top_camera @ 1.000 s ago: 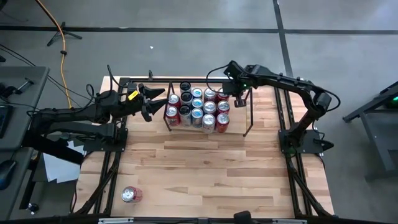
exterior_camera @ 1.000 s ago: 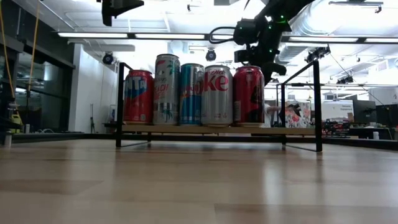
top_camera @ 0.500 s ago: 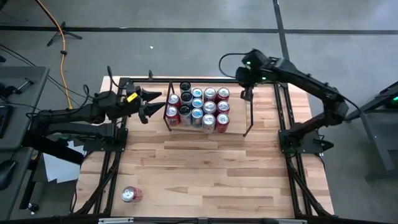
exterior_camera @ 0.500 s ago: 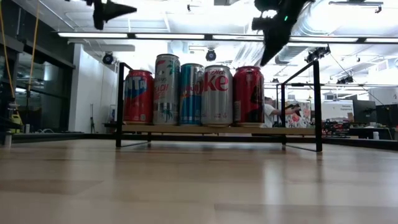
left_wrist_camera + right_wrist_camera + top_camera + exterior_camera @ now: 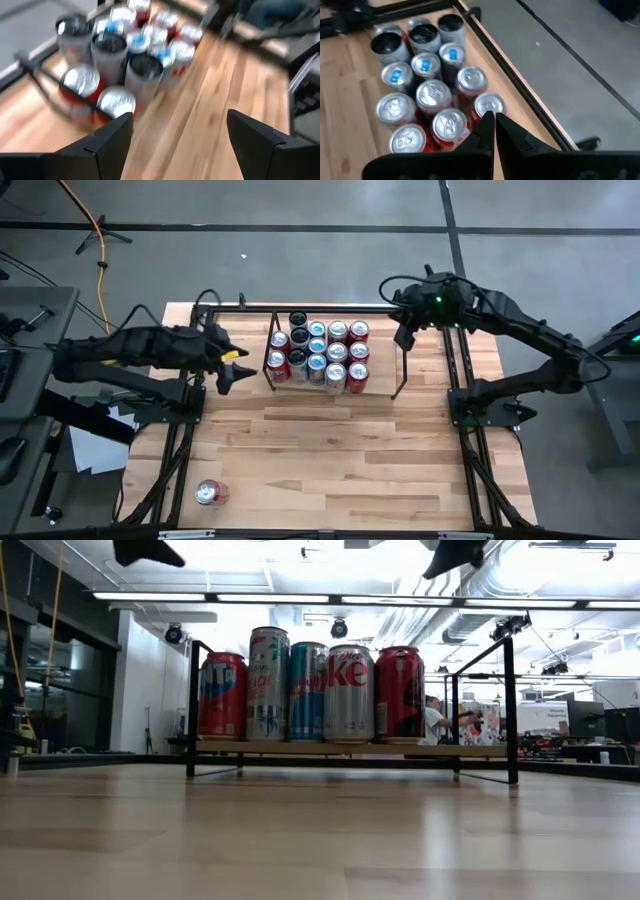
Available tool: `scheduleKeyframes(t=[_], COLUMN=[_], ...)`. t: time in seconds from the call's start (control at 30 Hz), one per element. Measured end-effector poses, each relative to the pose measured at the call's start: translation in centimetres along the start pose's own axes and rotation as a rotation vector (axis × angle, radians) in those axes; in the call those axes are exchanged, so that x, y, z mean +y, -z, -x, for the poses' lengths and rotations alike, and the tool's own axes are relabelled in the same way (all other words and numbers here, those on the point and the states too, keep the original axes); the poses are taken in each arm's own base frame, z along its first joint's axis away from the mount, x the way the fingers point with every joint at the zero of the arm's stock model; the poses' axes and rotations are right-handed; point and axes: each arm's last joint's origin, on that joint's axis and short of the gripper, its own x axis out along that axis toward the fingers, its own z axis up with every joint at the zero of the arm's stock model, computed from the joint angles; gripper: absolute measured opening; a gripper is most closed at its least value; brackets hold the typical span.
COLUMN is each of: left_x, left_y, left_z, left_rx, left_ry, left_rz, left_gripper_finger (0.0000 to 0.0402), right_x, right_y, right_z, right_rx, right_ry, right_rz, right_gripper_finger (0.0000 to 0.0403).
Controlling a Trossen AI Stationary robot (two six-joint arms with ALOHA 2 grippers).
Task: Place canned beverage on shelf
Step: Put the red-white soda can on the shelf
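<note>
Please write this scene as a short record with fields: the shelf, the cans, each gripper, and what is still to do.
shelf: low black metal rod rack at the far middle of the wooden table
cans on shelf: upright group of red, silver and blue beverage cans, filling its left part
loose can: one red can on the table near the front left corner
left gripper: open, empty, left of the shelf
right gripper: shut, empty, above the shelf's right end
remaining: loose can not yet on shelf
</note>
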Motion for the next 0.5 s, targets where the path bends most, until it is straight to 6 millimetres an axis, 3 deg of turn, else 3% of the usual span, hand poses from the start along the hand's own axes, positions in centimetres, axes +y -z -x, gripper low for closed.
scheduleKeyframes(t=[0.23,0.5], left_x=[-2.8,-8.9], left_y=[-0.8,1.6], left_z=[-0.8,-3.0], left_rx=[0.367,0.621], left_ry=[-0.025,-0.034], left_rz=[0.111,0.253], left_gripper_finger=[0.0275,0.0275], right_x=[0.5,0.5], right_y=[1.4,2.1], right_z=[1.0,1.0], right_rx=[0.094,0.174], right_ry=[0.087,0.102], right_rz=[-0.042,-0.023], right_gripper_finger=[0.0000,0.0000])
